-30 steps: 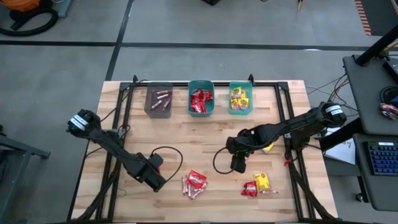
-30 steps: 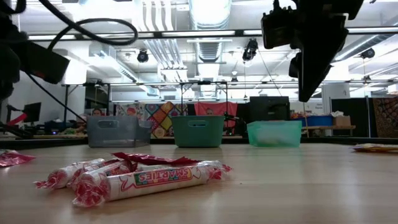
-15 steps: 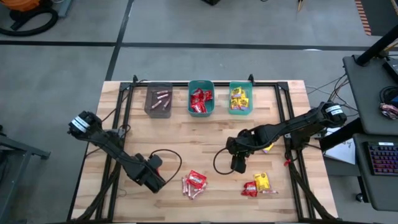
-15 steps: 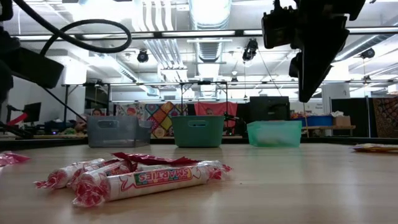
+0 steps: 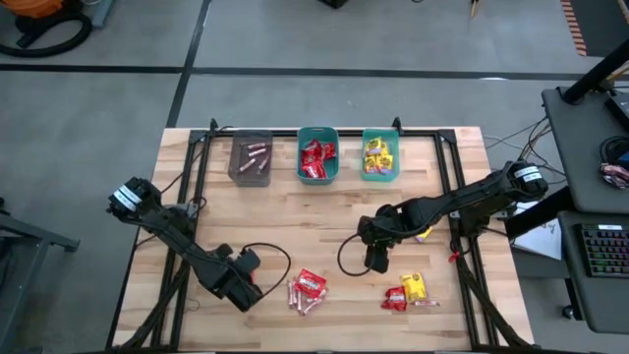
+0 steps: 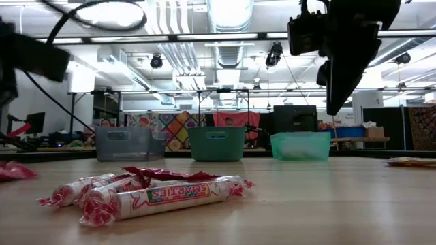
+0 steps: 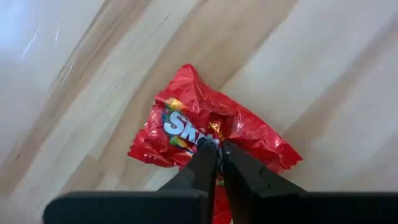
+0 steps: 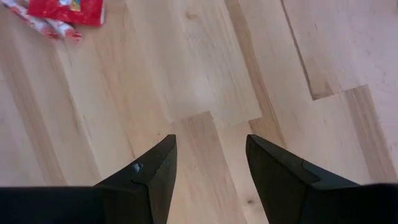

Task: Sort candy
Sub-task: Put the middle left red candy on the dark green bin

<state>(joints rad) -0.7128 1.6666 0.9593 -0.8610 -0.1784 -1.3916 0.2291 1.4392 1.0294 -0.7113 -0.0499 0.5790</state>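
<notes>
pinched tight, the fingers of the left gripper [image 7: 217,149] bite a red candy packet [image 7: 186,127] that lies crumpled on the wooden table [image 5: 295,231]; from above this gripper [image 5: 250,291] sits at about 7 o'clock on the table, just beside a small heap of pinkish stick candies [image 5: 303,298] with another red packet [image 5: 312,283] on top. partly open with nothing between them, the fingers of the right gripper [image 8: 209,163] hang over bare wood; that gripper [image 5: 374,261] is at about 4 o'clock of the table's middle, above the surface, as the level view shows it [image 6: 338,95] well clear of the wood. a second cluster of candy [image 5: 407,291], yellow and red packets with a stick, lies at about 5 o'clock near the front right edge. one more yellow piece [image 5: 425,233] shows beside the right arm. along the 12 o'clock edge stand three bins: a grey bin [image 5: 236,167] with sticks, a teal bin [image 5: 302,173] with red packets, and a second teal bin [image 5: 366,174] with yellow packets.
</notes>
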